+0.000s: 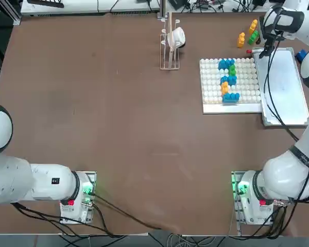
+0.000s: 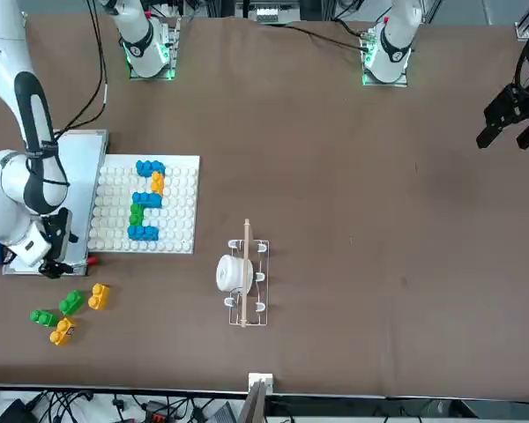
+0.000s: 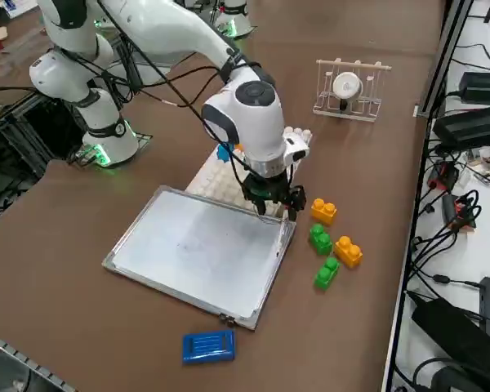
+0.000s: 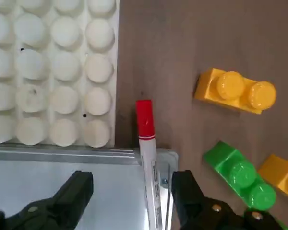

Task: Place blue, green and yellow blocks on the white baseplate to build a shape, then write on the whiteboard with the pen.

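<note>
Spread right pincer astride pen at whiteboard corner.

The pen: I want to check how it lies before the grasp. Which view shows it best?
The right wrist view: the pen lies along the whiteboard edge, red end out, between the open right gripper fingers. Top and front views show only its red tip; in the right side view its white body shows below the gripper.
</note>
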### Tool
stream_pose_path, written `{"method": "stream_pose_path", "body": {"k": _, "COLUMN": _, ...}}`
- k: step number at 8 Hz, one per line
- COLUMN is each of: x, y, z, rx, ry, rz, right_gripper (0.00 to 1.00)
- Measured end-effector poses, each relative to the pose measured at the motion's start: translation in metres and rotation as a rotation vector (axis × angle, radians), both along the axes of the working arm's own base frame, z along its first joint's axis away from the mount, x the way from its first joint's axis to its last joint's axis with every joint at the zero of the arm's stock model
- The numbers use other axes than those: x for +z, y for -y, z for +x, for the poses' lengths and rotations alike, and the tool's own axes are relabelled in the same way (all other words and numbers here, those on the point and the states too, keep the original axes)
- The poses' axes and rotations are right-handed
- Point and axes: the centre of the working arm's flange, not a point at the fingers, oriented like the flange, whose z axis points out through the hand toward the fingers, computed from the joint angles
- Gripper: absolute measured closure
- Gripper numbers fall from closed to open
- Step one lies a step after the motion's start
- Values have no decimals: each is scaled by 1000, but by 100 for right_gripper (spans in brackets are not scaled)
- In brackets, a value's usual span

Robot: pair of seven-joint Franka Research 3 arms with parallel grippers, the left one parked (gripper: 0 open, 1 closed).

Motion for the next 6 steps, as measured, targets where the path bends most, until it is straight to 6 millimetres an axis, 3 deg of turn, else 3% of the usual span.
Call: {"method": "stream_pose_path", "body": {"k": 6, "x": -14, "y": 2, "z": 3, "rx": 53, "ry": 22, "rz": 13, "right_gripper": 0}}
